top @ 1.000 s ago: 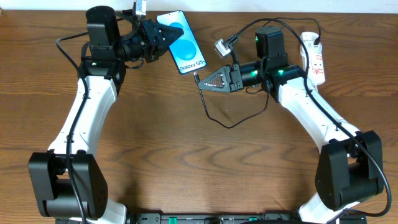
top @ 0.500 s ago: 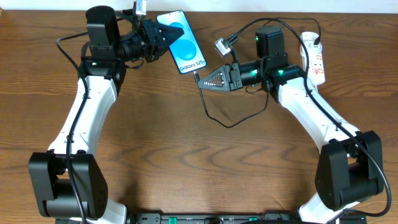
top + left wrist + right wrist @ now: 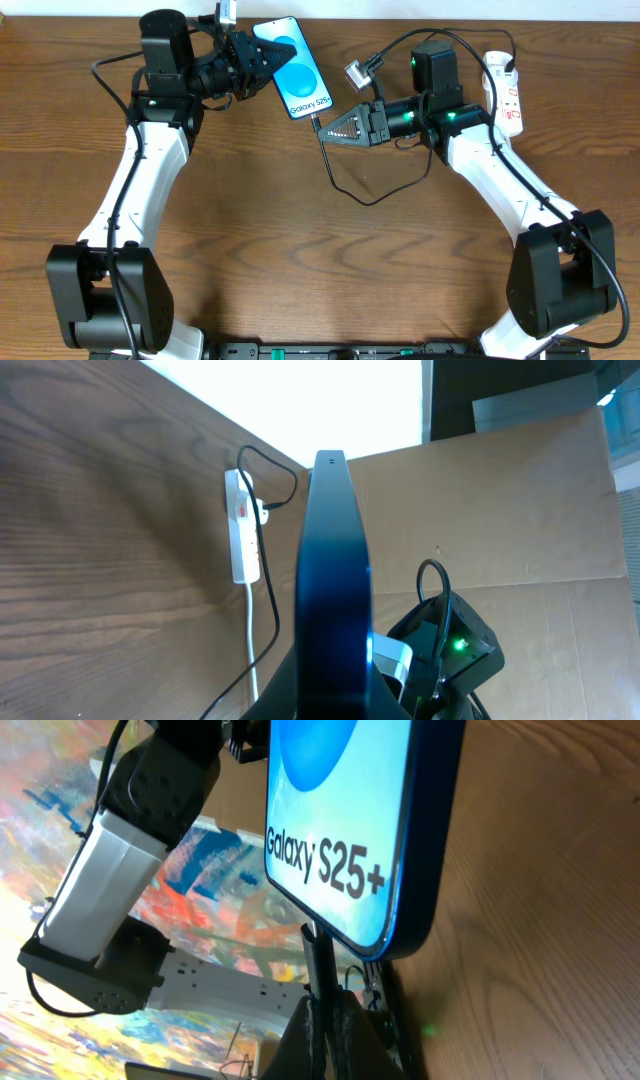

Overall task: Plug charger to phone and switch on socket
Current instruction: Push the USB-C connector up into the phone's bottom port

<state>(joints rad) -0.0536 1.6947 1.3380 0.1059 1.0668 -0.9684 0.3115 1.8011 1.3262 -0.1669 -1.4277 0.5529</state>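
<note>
The phone (image 3: 295, 72) with a bright blue screen reading "Galaxy S25+" is held at its upper end by my left gripper (image 3: 262, 55), which is shut on it. In the left wrist view the phone (image 3: 330, 580) shows edge-on between the fingers. My right gripper (image 3: 325, 129) is shut on the charger's black connector tip (image 3: 317, 121), right at the phone's bottom edge. In the right wrist view the connector (image 3: 318, 965) meets the phone (image 3: 340, 830) at its lower end. The black cable (image 3: 370, 195) loops back to the white socket (image 3: 503, 88) at the far right.
A black box (image 3: 434, 65) with a green light is a joint of the right arm. The arm's silver wrist camera sits next to it. The socket with its white cord also shows in the left wrist view (image 3: 243, 530). A cardboard wall (image 3: 500, 500) stands behind.
</note>
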